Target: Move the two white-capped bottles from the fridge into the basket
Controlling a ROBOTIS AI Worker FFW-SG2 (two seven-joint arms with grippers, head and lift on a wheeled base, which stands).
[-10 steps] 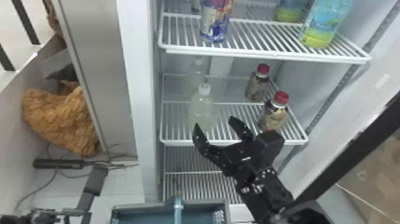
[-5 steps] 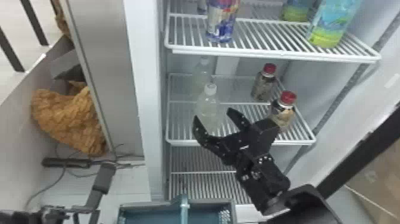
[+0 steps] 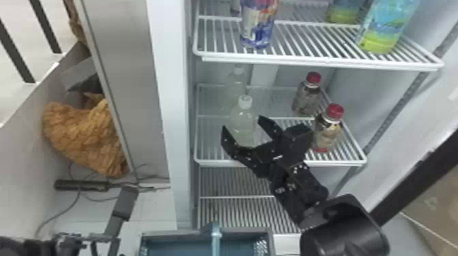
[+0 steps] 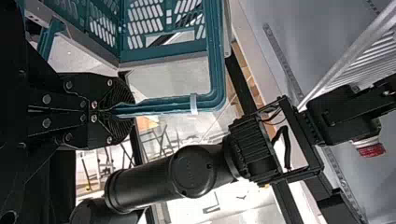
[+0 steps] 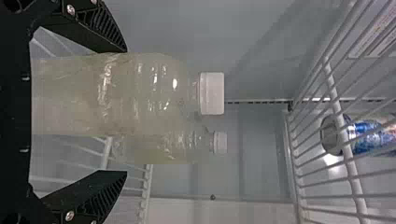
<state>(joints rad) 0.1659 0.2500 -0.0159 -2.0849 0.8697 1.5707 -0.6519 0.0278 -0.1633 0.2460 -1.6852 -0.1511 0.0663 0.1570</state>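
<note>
Pale wall and tiled floor take up the left of the head view, with a crumpled brown bundle at mid-left beside the white side of an open fridge. Both white-capped bottles stand upright on the middle shelf: the front bottle near the centre of the frame, the rear bottle just above it in the frame. To their right on that shelf are two red-capped bottles. Across the top, another shelf carries bottles with coloured labels. From the lower right, the right end effector reaches towards the front bottle, fingers spread. At bottom centre sits the teal basket. In the left wrist view, the left end effector is clenched on a teal bar of the basket, and the right arm shows beyond it. In the right wrist view, the front bottle lies between the parted fingers, unclasped, its cap beyond the fingertips; the rear bottle is partly hidden behind it.
</note>
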